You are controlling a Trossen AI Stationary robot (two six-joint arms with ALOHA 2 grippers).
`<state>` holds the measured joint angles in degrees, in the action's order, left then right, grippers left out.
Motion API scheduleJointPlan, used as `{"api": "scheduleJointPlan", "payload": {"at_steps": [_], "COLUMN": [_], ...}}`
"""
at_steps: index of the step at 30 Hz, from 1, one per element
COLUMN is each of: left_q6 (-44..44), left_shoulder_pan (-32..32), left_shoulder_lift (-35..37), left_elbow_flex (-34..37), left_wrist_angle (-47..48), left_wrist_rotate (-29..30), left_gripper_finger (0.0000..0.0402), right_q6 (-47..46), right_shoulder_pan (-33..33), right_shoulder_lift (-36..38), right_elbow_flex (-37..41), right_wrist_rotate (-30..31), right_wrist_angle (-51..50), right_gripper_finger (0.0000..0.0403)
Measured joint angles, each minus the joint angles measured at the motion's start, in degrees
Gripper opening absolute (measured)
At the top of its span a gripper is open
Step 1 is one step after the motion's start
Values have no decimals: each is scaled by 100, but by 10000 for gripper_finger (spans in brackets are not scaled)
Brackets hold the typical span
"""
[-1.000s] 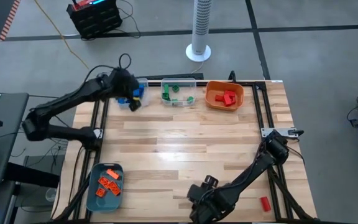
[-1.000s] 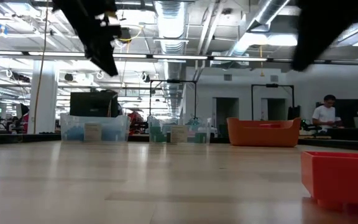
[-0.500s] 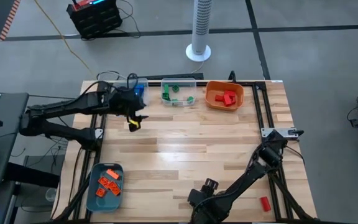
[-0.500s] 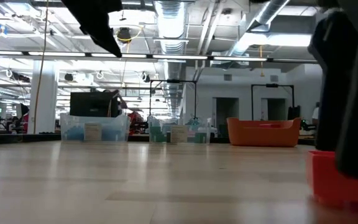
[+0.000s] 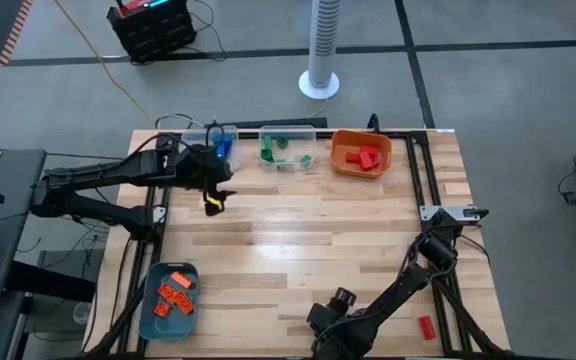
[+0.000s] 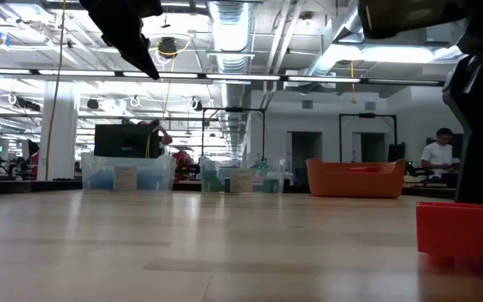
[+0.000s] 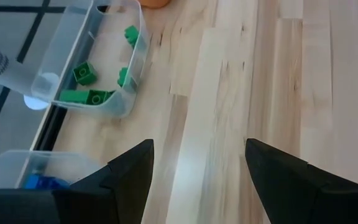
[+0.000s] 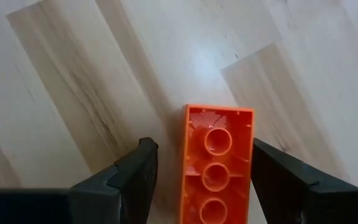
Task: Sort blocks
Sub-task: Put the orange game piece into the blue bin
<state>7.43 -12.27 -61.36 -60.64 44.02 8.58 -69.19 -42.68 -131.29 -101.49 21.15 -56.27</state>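
plank-wood bench mostly bare since blocks sit by colour in smooth plastic bins along the far edge, left hand spread, empty by the clear bins, right hand spread astride a hollow-bottomed orange brick near the front edge, looks lined up to grab.

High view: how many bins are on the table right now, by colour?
Clear bins: 2
Orange bin: 1
Teal bin: 1
Total: 4
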Motion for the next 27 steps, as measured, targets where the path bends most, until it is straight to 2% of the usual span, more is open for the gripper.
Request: {"api": "scheduleJointPlan", "payload": {"at_steps": [4, 7, 14, 16, 22, 24, 27], "left_q6": [-40, -42, 8, 8, -112, -121, 1], "left_shoulder_pan": [1, 68, 217, 219, 254, 333, 525], "left_shoulder_lift": [0, 0, 0, 0, 0, 0, -7], "left_elbow_flex": [0, 0, 1, 0, 7, 101, 332], "left_wrist_angle": [198, 279, 281, 281, 273, 178, 133], "left_wrist_rotate": [-18, -70, -79, -78, -122, -282, -356], "left_gripper_finger": [247, 247, 247, 247, 247, 247, 247], "right_q6": [-2, -57, -91, 30, 171, 153, 125], "right_shoulder_pan": [10, 11, 99, 161, 432, 484, 499], "right_shoulder_lift": [3, 3, 35, 81, 406, 558, 889], "right_elbow_flex": [35, 37, 37, 45, 59, 59, 58], "right_wrist_rotate": [7, 134, 133, 122, 204, 525, 1377], "right_wrist_angle": [43, 45, -176, -245, -903, -1171, -1496], "right_gripper_finger": [252, 233, 132, 114, 120, 128, 130]}}
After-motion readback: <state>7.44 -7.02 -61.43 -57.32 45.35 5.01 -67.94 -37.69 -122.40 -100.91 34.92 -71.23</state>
